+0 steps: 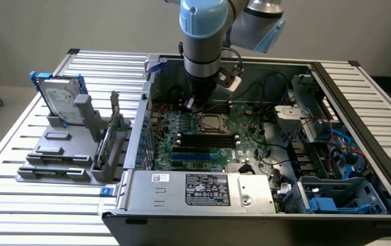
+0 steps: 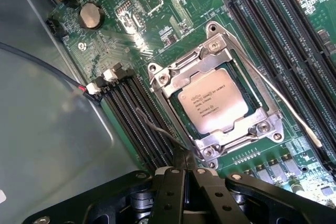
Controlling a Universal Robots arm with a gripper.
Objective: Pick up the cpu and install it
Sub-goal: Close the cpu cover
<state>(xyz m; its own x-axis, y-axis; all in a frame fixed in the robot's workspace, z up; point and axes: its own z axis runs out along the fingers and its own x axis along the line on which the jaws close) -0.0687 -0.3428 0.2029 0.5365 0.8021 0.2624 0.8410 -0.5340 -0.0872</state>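
The cpu [image 2: 215, 100], a small square chip with a silver-grey printed top, lies flat in its socket on the green motherboard, also seen in the exterior view [image 1: 212, 122]. The silver metal socket frame [image 2: 181, 74] is folded down around its edges. A long silver lever [image 2: 283, 103] runs along one side of the socket, and a thin dark lever [image 2: 157, 128] along the other. My gripper [image 2: 184, 162] is shut with nothing between its fingers. Its tips sit at the socket's corner, by the end of the thin lever. In the exterior view the gripper [image 1: 193, 105] hangs inside the open computer case, just beside the socket.
Black memory slots [image 2: 131, 114] flank the socket on both sides. The grey case wall [image 2: 47, 145] is close by. A silver hard drive with blue brackets [image 1: 62, 97] stands in a grey holder on the exterior view's left. The power supply [image 1: 202, 187] fills the left part of the case's front.
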